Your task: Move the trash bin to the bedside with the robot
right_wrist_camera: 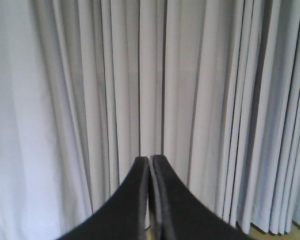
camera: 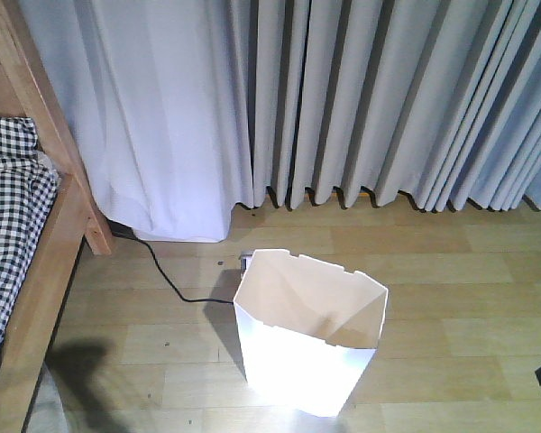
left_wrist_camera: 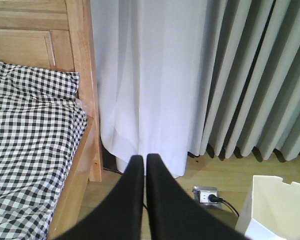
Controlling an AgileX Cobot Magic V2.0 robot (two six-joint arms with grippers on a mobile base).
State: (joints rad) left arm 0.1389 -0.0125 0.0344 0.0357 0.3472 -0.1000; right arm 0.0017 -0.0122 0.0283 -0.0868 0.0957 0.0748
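1. Bed [camera: 36, 262] at far left: light wooden frame and post, soft black-and-white checked bedding [left_wrist_camera: 30, 150].
2. Pale pleated curtain [camera: 343, 99] hangs to the wood-plank floor [camera: 469, 271]; a black cable [camera: 167, 280] runs across the boards to a floor socket [left_wrist_camera: 206, 194].
3. Bin [camera: 307, 338] stands upright on the floor, centre-near, well apart from the bed. White, thin-walled, angular notched rim, tapering down; seems empty.
4. Judgement: light, flexible, easily tipped or crushed. Best taken by pinching the rim wall, or nudged low near the base.
5. Left hand [left_wrist_camera: 145, 162]: fingers pressed together, holding nothing.
6. Right hand [right_wrist_camera: 150, 162]: likewise closed and empty, facing the curtain.
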